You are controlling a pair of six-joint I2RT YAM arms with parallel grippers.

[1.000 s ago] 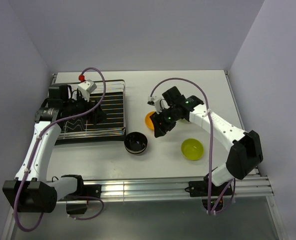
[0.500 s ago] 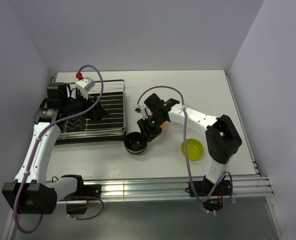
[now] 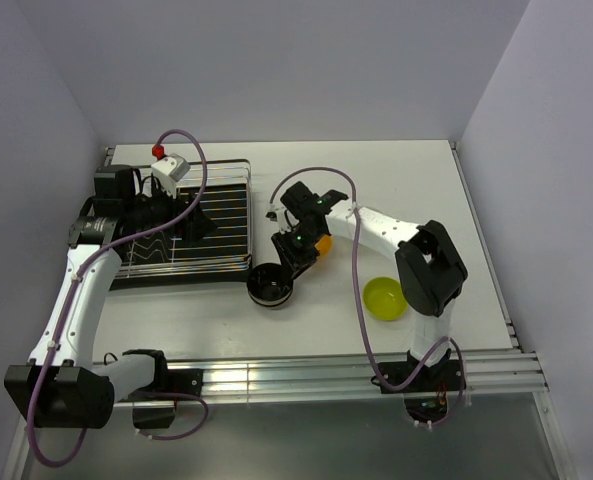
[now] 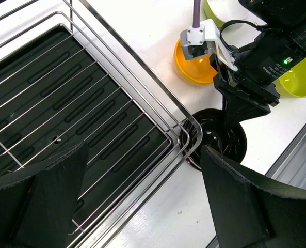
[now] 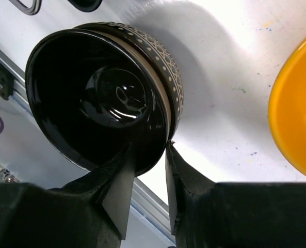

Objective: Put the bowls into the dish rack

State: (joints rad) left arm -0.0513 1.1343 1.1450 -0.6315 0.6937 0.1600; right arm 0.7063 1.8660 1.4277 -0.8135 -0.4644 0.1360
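The black bowl [image 3: 271,288] [image 5: 101,108] stands on the table just off the dish rack's near right corner [image 4: 186,124]. My right gripper [image 3: 291,262] [image 5: 150,155] reaches down over its rim, one finger inside and the other's tip against the dotted outer wall; a slit of light still shows between the fingers. An orange bowl [image 3: 323,241] [image 4: 194,64] sits right behind that gripper. A lime bowl [image 3: 386,298] lies further right. My left gripper [image 3: 181,228] [image 4: 142,155] hangs open above the dish rack [image 3: 231,200], holding nothing.
The rack's black drip tray [image 4: 49,88] shows no dishes on the part in view. The table's near edge with its metal rails [image 3: 306,375] runs just below the black bowl. Purple walls close in on both sides.
My right arm swung left from over the orange bowl to the black bowl, lowered onto its rim, and its jaws have narrowed. The left arm has stayed put.
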